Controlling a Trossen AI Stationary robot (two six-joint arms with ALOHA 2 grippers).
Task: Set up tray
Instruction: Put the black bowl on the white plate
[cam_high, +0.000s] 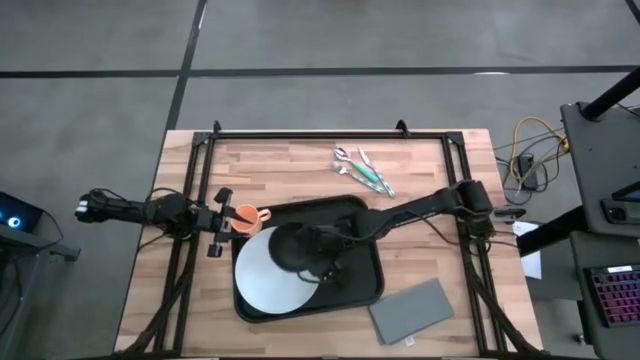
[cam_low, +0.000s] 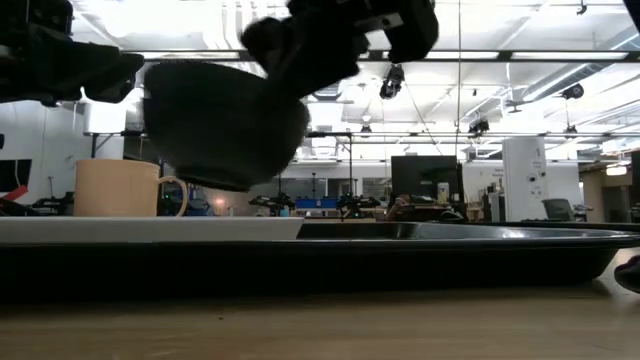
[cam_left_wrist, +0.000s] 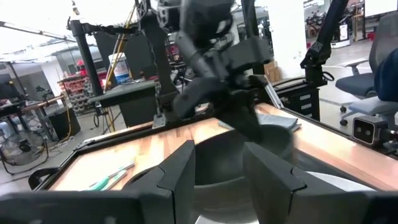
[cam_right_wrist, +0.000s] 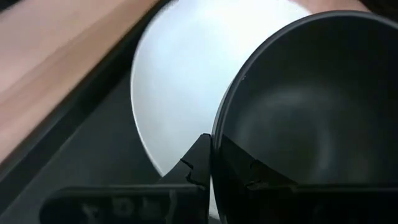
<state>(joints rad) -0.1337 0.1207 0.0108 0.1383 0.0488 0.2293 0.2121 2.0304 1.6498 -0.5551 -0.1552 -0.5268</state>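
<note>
The right claw (cam_high: 318, 243) is clamped on the rim of a dark bowl (cam_high: 296, 247), held just above the white plate (cam_high: 262, 285); that plate lies directly beneath in the black tray (cam_high: 368, 275) on the worktop; the left claw (cam_high: 216, 222), part open and empty, waits beyond by the orange mug (cam_high: 243, 219).

**Two dark arms**

Both arms are black, slim and jointed. The left arm (cam_high: 140, 209) ends in a gripper (cam_high: 217, 223) with flat, angular black fingers (cam_left_wrist: 177, 174). The right arm (cam_high: 430, 205) is a thin black link with a blocky joint housing. Its gripper (cam_right_wrist: 210, 163) has matte black fingers with notched, stepped edges.
</note>
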